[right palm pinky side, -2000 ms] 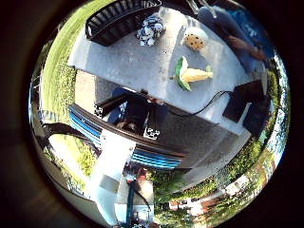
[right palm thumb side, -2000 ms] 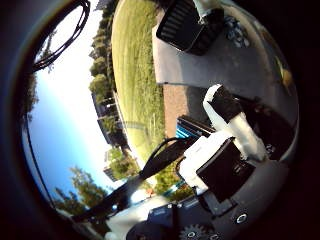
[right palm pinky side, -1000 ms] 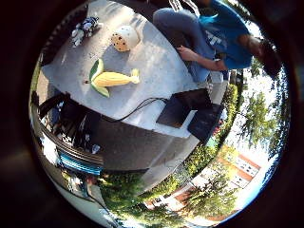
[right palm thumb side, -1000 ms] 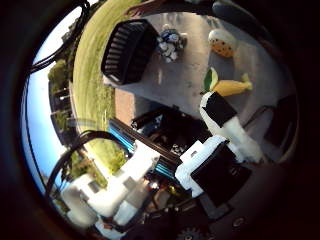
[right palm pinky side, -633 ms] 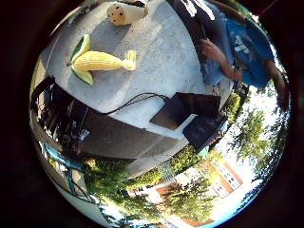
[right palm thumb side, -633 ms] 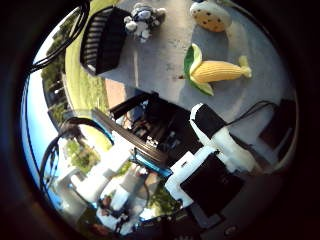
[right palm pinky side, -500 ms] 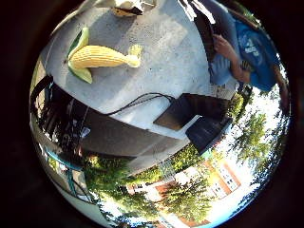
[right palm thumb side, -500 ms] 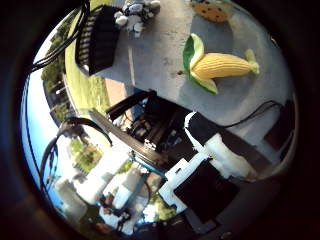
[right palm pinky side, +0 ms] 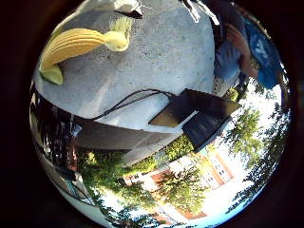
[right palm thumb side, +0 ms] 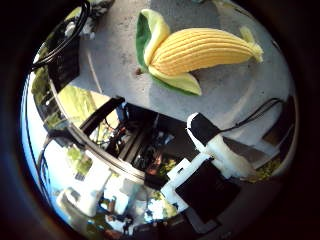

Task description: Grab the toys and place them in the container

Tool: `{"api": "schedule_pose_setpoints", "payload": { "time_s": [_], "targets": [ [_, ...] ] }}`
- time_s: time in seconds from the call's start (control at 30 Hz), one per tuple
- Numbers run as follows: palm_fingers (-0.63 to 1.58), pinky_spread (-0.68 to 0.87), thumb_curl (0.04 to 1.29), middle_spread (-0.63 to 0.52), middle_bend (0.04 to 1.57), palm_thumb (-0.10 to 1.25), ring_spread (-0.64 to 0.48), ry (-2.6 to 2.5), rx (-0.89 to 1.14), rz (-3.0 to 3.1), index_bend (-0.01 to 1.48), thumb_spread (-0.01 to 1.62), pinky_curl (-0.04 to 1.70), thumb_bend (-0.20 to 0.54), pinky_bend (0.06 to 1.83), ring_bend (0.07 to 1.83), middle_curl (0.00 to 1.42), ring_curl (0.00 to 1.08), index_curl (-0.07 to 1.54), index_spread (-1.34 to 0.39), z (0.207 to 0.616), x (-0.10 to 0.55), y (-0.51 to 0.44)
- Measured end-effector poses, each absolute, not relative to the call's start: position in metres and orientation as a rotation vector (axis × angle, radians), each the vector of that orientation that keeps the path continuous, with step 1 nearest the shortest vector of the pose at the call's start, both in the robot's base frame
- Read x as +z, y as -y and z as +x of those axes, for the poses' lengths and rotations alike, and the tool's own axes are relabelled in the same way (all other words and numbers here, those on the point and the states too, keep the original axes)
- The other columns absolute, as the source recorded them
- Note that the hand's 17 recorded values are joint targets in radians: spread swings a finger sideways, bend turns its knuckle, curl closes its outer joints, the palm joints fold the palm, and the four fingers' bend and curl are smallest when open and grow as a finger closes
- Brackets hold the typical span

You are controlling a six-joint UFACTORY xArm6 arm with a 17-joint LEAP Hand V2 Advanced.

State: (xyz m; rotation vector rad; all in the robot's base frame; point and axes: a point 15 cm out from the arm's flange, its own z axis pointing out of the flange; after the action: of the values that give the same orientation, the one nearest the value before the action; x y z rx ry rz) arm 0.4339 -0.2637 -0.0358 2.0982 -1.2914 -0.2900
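In the thumb side palm view we see part of the hand [right palm thumb side: 220,150]: one white and black finger reaching out fairly straight over the table [right palm thumb side: 115,55] edge, holding nothing, so we read the hand as loosely open. Close past its black tip lies the plush corn toy [right palm thumb side: 200,50], flat on the grey table, its green husk leaves spread at the blunt end. The black container [right palm thumb side: 65,60] shows only in this view, at the table's left end, well apart from the corn.

The little finger side palm view shows only fingertips of the hand, at its top edge. It alone shows a dark laptop [right palm pinky side: 199,114] beside the table edge.
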Motion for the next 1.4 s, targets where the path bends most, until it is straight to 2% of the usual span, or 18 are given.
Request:
{"api": "schedule_pose_setpoints", "payload": {
  "time_s": [0.17, 0.3, 0.43, 0.5, 0.53, 0.57, 0.6, 0.67, 0.77, 0.8, 0.97, 1.1, 1.23, 1.4],
  "targets": [
    [0.15, 0.49, 0.32, 0.01, 0.20, 0.66, 0.21, 1.287, -0.290, 2.095, 0.16, 1.05, 0.29, -0.027, 0.49, 0.41, 0.43, 0.38, 0.23, -0.14, 0.431, -0.056, 0.264],
    [0.26, 0.48, 0.33, -0.03, 0.26, 0.69, 0.20, 1.270, -0.260, 2.098, 0.17, 1.05, 0.26, -0.023, 0.46, 0.42, 0.45, 0.38, 0.25, -0.14, 0.433, -0.067, 0.265],
    [0.35, 0.48, 0.33, -0.07, 0.30, 0.71, 0.16, 1.270, -0.242, 2.116, 0.15, 1.06, 0.26, -0.024, 0.50, 0.48, 0.49, 0.40, 0.24, -0.17, 0.436, -0.077, 0.262],
    [0.42, 0.47, 0.34, -0.10, 0.34, 0.73, 0.13, 1.268, -0.241, 2.123, 0.12, 1.06, 0.26, -0.024, 0.54, 0.59, 0.52, 0.43, 0.22, -0.20, 0.435, -0.081, 0.260],
    [0.50, 0.43, 0.34, -0.12, 0.40, 0.74, 0.11, 1.267, -0.237, 2.128, 0.08, 1.06, 0.27, -0.024, 0.53, 0.74, 0.55, 0.49, 0.18, -0.23, 0.436, -0.082, 0.260],
    [0.51, 0.42, 0.34, -0.13, 0.43, 0.74, 0.10, 1.261, -0.232, 2.137, 0.07, 1.06, 0.27, -0.024, 0.52, 0.80, 0.57, 0.50, 0.17, -0.24, 0.437, -0.084, 0.260],
    [0.51, 0.39, 0.35, -0.15, 0.49, 0.74, 0.08, 1.253, -0.228, 2.145, 0.07, 1.05, 0.28, -0.025, 0.53, 0.93, 0.61, 0.56, 0.13, -0.28, 0.437, -0.086, 0.260],
    [0.49, 0.36, 0.35, -0.18, 0.57, 0.75, 0.04, 1.246, -0.232, 2.148, 0.13, 1.05, 0.29, -0.025, 0.52, 1.07, 0.67, 0.63, 0.11, -0.32, 0.435, -0.087, 0.259],
    [0.63, 0.34, 0.37, -0.23, 0.71, 0.78, -0.01, 1.233, -0.240, 2.153, 0.25, 1.04, 0.32, -0.024, 0.61, 1.25, 0.79, 0.73, 0.08, -0.42, 0.434, -0.089, 0.257],
    [0.64, 0.34, 0.37, -0.24, 0.72, 0.78, -0.01, 1.232, -0.241, 2.154, 0.26, 1.04, 0.32, -0.025, 0.63, 1.26, 0.81, 0.74, 0.07, -0.43, 0.433, -0.088, 0.258],
    [0.82, 0.32, 0.40, -0.31, 0.82, 0.82, -0.08, 1.241, -0.243, 2.154, 0.47, 1.02, 0.50, -0.023, 1.07, 1.32, 0.98, 0.83, 0.04, -0.60, 0.432, -0.084, 0.264],
    [0.89, 0.28, 0.42, -0.33, 0.92, 0.85, -0.11, 1.270, -0.252, 2.148, 0.60, 1.02, 0.64, -0.019, 1.30, 1.32, 1.08, 0.86, 0.02, -0.70, 0.427, -0.078, 0.273],
    [0.90, 0.24, 0.47, -0.34, 0.99, 0.96, -0.13, 1.308, -0.256, 2.134, 0.72, 1.04, 0.74, 0.004, 1.43, 1.33, 1.15, 0.89, -0.01, -0.79, 0.421, -0.064, 0.277],
    [0.89, 0.20, 0.52, -0.34, 1.03, 1.03, -0.14, 1.344, -0.260, 2.127, 0.84, 1.12, 0.81, 0.010, 1.48, 1.35, 1.20, 0.91, -0.01, -0.87, 0.416, -0.032, 0.270]
  ]
}}
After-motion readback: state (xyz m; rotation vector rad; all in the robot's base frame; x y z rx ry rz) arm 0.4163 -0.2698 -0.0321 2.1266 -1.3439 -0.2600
